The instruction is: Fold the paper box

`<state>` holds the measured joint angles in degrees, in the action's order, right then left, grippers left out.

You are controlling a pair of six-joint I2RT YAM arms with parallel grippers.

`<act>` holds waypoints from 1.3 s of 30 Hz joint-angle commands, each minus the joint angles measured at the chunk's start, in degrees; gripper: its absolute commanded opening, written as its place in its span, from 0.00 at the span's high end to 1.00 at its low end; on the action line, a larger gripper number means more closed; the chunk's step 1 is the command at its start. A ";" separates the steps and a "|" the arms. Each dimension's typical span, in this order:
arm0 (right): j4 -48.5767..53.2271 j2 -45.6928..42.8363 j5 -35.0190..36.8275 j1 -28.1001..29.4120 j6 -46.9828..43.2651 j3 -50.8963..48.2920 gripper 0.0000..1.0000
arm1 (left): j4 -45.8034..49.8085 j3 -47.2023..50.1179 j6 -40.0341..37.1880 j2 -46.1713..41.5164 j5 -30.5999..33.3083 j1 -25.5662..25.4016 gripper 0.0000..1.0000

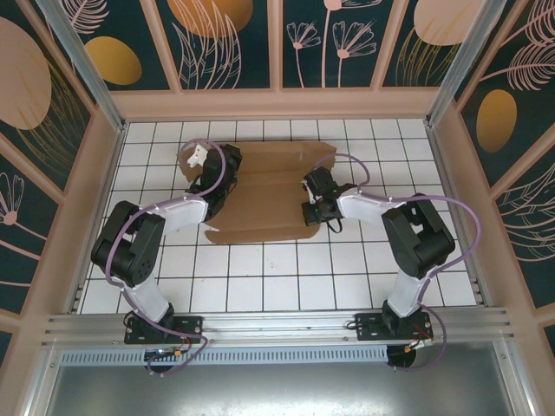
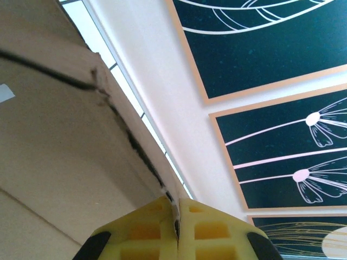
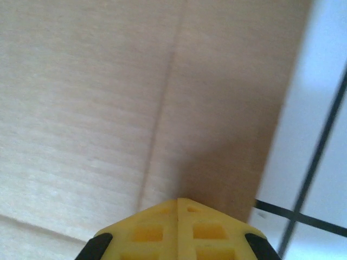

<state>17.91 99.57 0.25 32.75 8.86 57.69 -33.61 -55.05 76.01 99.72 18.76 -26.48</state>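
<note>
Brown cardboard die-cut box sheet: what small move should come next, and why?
Probably the left gripper should keep holding the raised back panel of the brown cardboard box sheet still while the right gripper moves on. The left gripper's shut tips grip the back panel's edge, which looks lifted, while the shut right gripper presses the right panel, seemingly pinning it.

**Work Cell Surroundings**

The cell floor is formed by a white square-tiled work surface [image 1: 277, 277] with dark grout lines. The same tiling [image 3: 325, 108] is seen blurred in the right wrist view. The surface is enclosed on three sides by dark teal wall panels [image 1: 230, 43] printed with pale line-drawn flowers and orange ovals. The panels are bordered by pale peach frame strips [image 1: 277, 102]. A ribbed aluminium rail [image 1: 277, 328] is mounted along the near edge, and a grey metal sheet [image 1: 277, 390] lies just below it.
</note>
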 commanded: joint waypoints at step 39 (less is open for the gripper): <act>-12.24 10.54 -24.67 -12.56 32.22 29.04 0.44 | 3.02 -1.76 -6.58 2.87 1.79 -1.38 1.00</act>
<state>9.52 109.19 -21.08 20.29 39.07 85.49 -33.19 -57.01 72.01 101.86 21.50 -27.44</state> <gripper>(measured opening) 0.556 0.051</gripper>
